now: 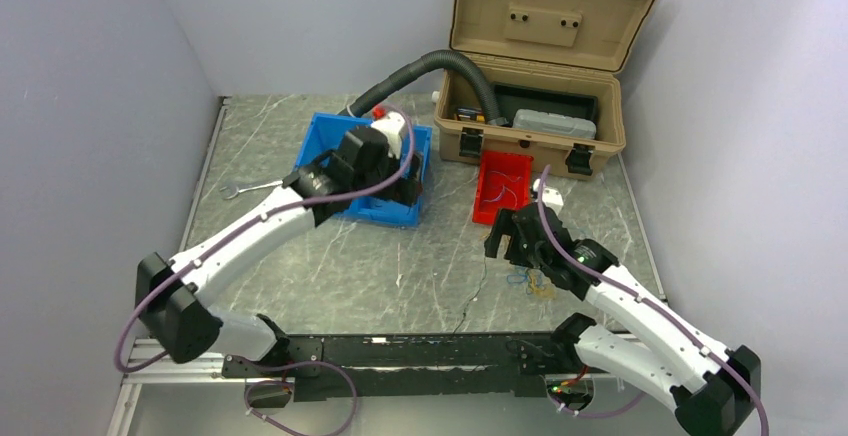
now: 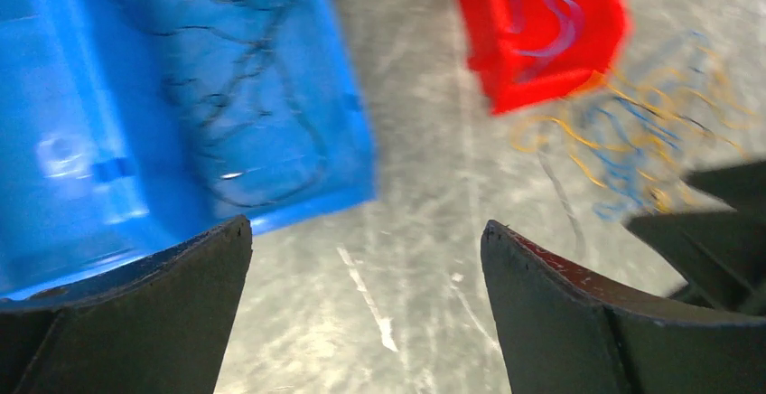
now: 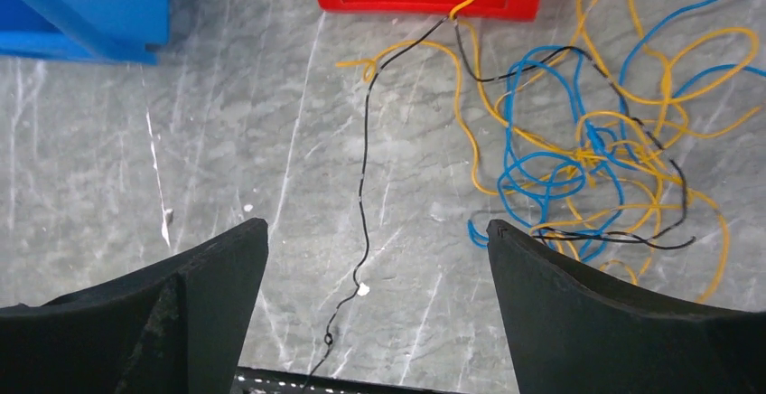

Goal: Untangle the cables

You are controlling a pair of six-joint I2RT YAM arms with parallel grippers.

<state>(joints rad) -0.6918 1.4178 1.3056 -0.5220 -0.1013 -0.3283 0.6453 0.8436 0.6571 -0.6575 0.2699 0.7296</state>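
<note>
The cables [image 3: 587, 150] lie as a loose tangle of yellow-orange, blue and black wires on the marble table, right of my right gripper [image 3: 378, 227]. That gripper is open and holds nothing. One black wire [image 3: 363, 186] runs from the tangle down between its fingers, lying flat on the table. From above, the tangle [image 1: 530, 281] sits beside the right gripper [image 1: 503, 236]. My left gripper [image 2: 366, 231] is open and empty, just past the blue bin [image 2: 181, 96], which holds black wires [image 2: 244, 114]. The red bin [image 2: 542, 23] holds purple wires. The left gripper [image 1: 408, 188] hovers at the blue bin's right end.
A tan toolbox [image 1: 535, 106] stands open at the back, with a grey corrugated hose [image 1: 420, 68] arching from it to the blue bin [image 1: 330, 146]. The red bin [image 1: 503, 186] lies in front of the toolbox. A wrench [image 1: 245, 189] lies left of the blue bin.
</note>
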